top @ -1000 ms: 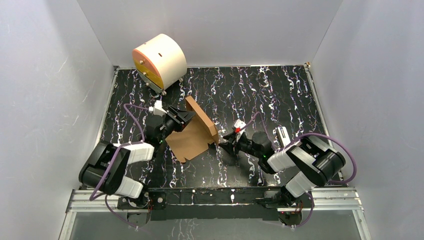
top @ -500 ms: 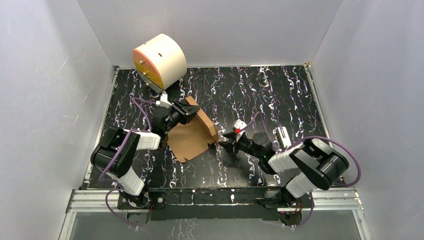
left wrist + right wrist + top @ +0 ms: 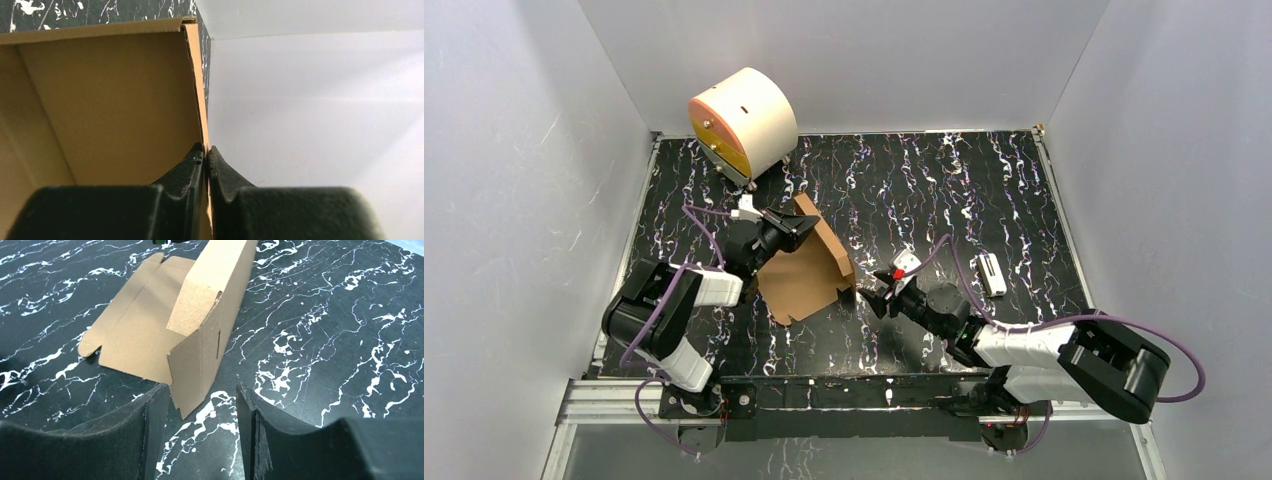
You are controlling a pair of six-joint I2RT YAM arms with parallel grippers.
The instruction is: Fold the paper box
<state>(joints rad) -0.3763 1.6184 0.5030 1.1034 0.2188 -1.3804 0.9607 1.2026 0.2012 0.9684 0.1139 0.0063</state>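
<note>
The paper box (image 3: 804,278) is a brown cardboard sheet lying on the black marbled table, with one long wall folded upright along its right side. My left gripper (image 3: 801,229) is at the far end of that wall. In the left wrist view it (image 3: 206,153) is shut on the wall's thin edge, with the box's inner face (image 3: 110,100) to the left. My right gripper (image 3: 872,297) is at the box's near right corner. In the right wrist view it (image 3: 201,390) stands open, and the wall's pointed lower corner (image 3: 187,400) reaches between the fingers, close to the left one.
A cream cylinder with an orange face (image 3: 744,125) stands at the back left corner. A small white-and-black bar (image 3: 991,274) lies on the table behind the right arm. Grey walls enclose the table on three sides.
The left gripper has closed onto the far edge of the box's upright wall. The right arm has risen a little at the box's near corner, its jaws slightly wider.
</note>
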